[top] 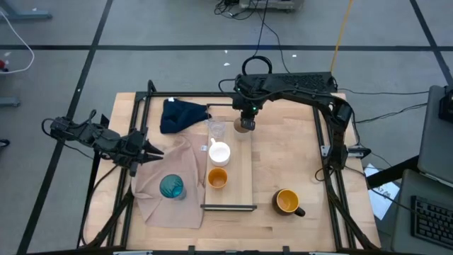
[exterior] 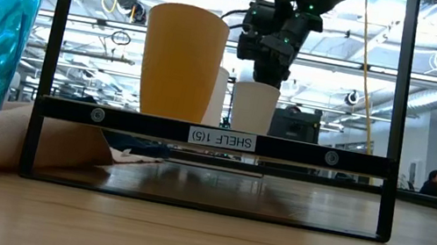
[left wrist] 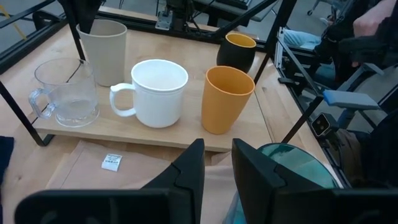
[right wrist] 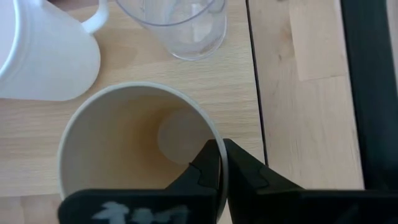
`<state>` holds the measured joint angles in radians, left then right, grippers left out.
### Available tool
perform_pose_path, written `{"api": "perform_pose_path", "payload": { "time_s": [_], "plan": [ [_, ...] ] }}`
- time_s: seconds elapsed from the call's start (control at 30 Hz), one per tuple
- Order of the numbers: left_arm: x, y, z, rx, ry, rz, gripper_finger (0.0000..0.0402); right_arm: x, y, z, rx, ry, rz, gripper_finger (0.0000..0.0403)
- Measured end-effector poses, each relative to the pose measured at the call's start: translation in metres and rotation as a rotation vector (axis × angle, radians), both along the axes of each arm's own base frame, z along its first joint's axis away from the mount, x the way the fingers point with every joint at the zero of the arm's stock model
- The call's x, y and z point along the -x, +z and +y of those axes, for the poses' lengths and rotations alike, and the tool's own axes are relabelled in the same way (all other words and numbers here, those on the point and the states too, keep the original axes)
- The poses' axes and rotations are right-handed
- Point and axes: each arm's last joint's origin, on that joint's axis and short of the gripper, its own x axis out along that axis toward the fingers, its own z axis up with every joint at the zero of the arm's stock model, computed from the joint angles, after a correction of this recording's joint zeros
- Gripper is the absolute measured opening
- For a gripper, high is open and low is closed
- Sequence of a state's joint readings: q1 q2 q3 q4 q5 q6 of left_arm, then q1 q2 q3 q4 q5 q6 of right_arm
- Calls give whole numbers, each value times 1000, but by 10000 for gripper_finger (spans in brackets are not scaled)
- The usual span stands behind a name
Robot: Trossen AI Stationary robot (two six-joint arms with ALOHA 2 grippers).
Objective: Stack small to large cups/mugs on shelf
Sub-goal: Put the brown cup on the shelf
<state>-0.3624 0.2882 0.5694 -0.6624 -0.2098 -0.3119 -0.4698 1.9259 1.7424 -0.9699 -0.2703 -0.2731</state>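
High view: right tool over the far end of the shelf, shut on the rim of the beige-grey cup, beside the clear glass. In line along the plank: white mug, then small orange cup. Off the shelf on the tabletop: dark-handled orange mug; teal ribbed tumbler on the beige cloth. Left tool waiting at the cloth's edge, holding nothing.

Low view: beige-grey cup apparently seated on the shelf under the right tool.

Left wrist view: left fingers parted slightly, empty, tumbler just below.

Right wrist view: one finger inside the beige-grey cup's wall, one outside, pinched tight on the rim.

Step in hand, by judgement: placing the beige-grey cup. Next: release and lift straight up, clear of the glass; then fetch the orange mug or tumbler.
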Motion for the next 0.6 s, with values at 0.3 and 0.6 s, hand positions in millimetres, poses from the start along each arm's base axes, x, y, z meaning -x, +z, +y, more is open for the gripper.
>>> {"api": "perform_pose_path", "payload": {
  "time_s": [0.3, 0.6],
  "plan": [
    [0, 0, 0, 0, -1, 0, 81, 0, -1, 0, 1, -1, 5, 39],
    [0, 0, 0, -2, -2, 2, 81, 1, 1, 0, -2, -21, 2, 100]
  ]
}}
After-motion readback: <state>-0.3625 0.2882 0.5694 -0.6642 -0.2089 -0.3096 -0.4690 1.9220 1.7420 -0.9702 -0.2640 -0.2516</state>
